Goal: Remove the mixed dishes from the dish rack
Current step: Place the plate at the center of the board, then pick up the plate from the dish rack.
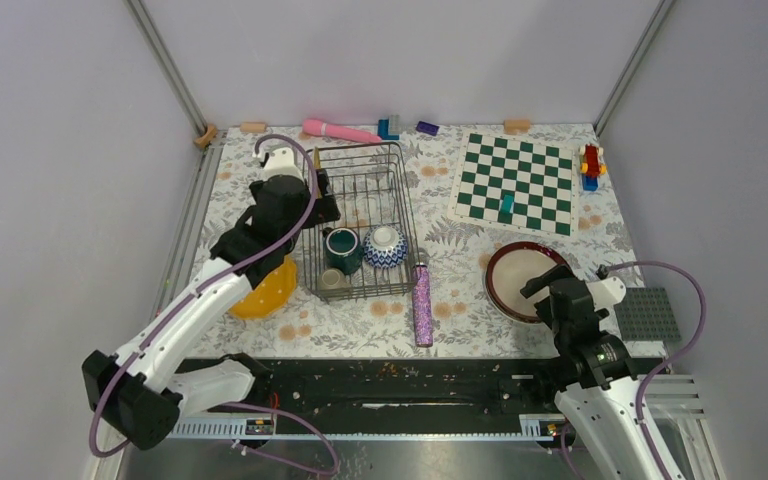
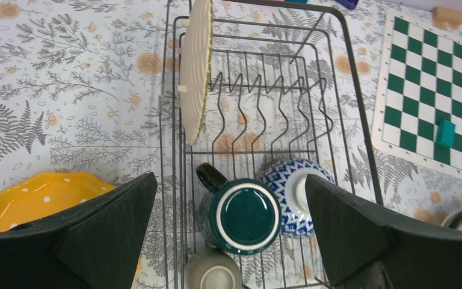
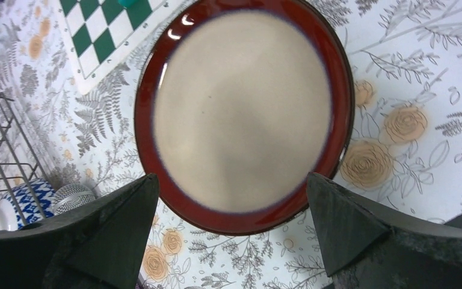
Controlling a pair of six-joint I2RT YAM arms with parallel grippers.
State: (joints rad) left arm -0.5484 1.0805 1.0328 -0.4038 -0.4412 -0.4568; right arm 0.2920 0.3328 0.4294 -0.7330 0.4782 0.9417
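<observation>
Both pairs spread: right fingers [image 3: 96, 241] above red-rimmed plate [image 3: 240, 108] on table [image 3: 409, 72]; left fingers [image 2: 96, 235] above teal mug [image 2: 240, 217] in dish rack [image 1: 365, 190].

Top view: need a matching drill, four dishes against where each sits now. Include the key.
1. dark teal ceramic mug
2. round red-rimmed beige plate
3. yellow dotted plate
4. pale ribbed plate

A. flat on the floral table, right of the black wire dish rack
B. standing on edge in the rack's dividers
C. inside the rack, near end
D. on the table, left of the rack

Pairs: 1-C, 2-A, 3-D, 4-B
</observation>
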